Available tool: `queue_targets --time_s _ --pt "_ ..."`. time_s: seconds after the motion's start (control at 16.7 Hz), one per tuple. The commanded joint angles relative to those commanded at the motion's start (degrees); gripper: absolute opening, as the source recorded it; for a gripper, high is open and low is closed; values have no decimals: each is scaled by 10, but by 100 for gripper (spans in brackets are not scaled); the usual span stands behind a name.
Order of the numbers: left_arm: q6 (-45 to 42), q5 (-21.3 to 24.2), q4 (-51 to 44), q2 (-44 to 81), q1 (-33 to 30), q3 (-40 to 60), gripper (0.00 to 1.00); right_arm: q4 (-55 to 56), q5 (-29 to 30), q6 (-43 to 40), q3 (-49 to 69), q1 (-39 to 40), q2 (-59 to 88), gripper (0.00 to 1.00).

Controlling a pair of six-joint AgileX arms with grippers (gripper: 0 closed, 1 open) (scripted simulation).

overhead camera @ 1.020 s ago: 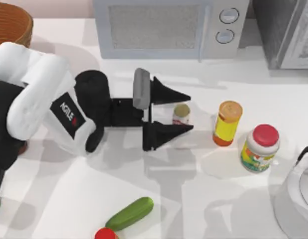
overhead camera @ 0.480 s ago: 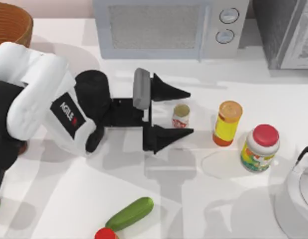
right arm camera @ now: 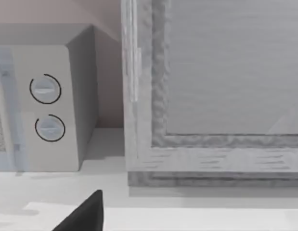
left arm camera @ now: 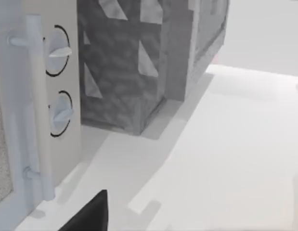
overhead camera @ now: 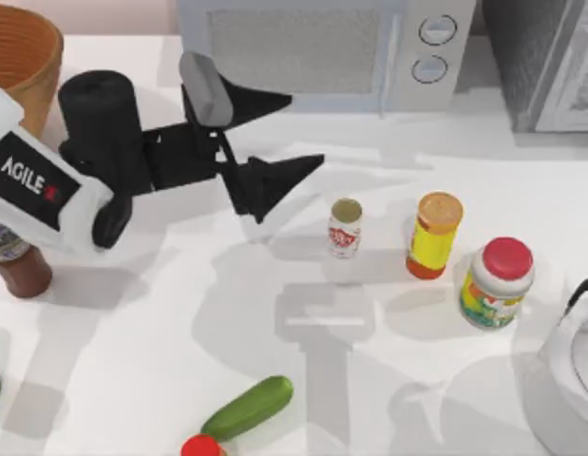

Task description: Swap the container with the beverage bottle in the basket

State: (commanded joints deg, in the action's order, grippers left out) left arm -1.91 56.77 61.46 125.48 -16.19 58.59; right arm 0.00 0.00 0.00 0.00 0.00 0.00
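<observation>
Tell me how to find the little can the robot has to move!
Start at the microwave at the back of the table. In front of it stands a row of three upright things; the container is the one at the row's left end. It is the shortest, white with a red mark and an olive-tan top, unlike the yellow tube and the red-lidded jar.

container (overhead camera: 346, 226): bare table left and front | yellow tube (overhead camera: 434, 235) near right | microwave (overhead camera: 317, 52) behind

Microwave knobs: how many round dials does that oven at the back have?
2, stacked on the microwave panel's right end in the top view: upper dial, lower dial. None seem hidden.
</observation>
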Motion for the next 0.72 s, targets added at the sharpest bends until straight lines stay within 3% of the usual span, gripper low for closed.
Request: queue_targets --time_s 0.72 --pt "18 -377 -430 -844 133 -391 100 0 0 0 0 0 0 100"
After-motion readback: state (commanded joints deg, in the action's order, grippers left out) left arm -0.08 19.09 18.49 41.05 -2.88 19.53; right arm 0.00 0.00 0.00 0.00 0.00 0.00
